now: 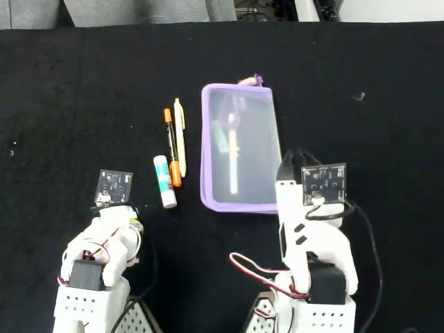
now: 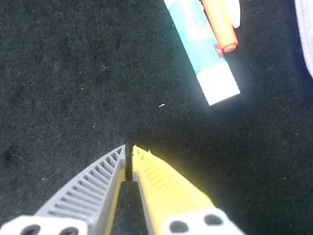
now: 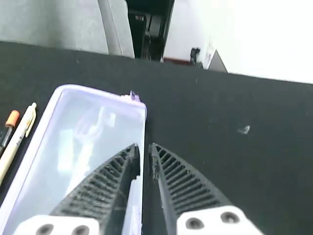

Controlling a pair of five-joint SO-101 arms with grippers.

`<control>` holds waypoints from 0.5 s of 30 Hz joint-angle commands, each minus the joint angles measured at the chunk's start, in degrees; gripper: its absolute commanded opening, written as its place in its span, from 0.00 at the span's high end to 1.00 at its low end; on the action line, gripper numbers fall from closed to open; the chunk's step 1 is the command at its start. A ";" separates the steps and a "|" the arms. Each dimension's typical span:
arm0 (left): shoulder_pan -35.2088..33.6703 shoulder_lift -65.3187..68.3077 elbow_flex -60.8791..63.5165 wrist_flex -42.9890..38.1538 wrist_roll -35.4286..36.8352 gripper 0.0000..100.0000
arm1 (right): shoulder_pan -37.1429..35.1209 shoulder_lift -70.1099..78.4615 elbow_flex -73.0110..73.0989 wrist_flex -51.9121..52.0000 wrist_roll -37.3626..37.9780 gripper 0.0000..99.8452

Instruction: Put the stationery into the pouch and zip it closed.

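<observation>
You've most left: glue stick, orange pen, cream pen on counter beside pouch (some items apparently inside). Left hand, right hand clenched, empty.

Fixed overhead camera looks down on the surface; wrist cameras peer close past their jaws, the right one sharing the pouch.

Pens, glue stick left of pouch (items inside), on table.
</observation>
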 commanded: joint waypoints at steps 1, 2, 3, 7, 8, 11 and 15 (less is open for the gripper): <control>-0.31 -0.44 1.27 0.26 -0.18 0.97 | -0.18 -3.65 -3.38 -4.48 -0.53 0.95; -0.31 -0.44 1.27 0.26 -0.18 0.97 | -0.62 -2.24 -4.00 -5.80 -0.62 0.95; -0.31 -0.44 1.27 0.26 -0.18 0.97 | -1.14 -0.04 -4.88 -7.21 -0.62 0.95; -0.31 -0.44 1.27 0.26 -0.18 0.97 | -3.52 15.78 -13.05 -11.78 -0.62 0.95; -0.31 -0.44 1.27 0.26 -0.18 0.97 | -3.87 20.88 -16.22 -12.40 -0.62 0.95; -0.31 -0.44 1.27 0.26 -0.18 0.97 | -4.04 38.02 -28.26 -12.48 -2.64 0.95; -0.31 -0.44 1.27 0.26 -0.18 0.97 | -3.78 61.05 -47.08 -8.35 -5.36 0.86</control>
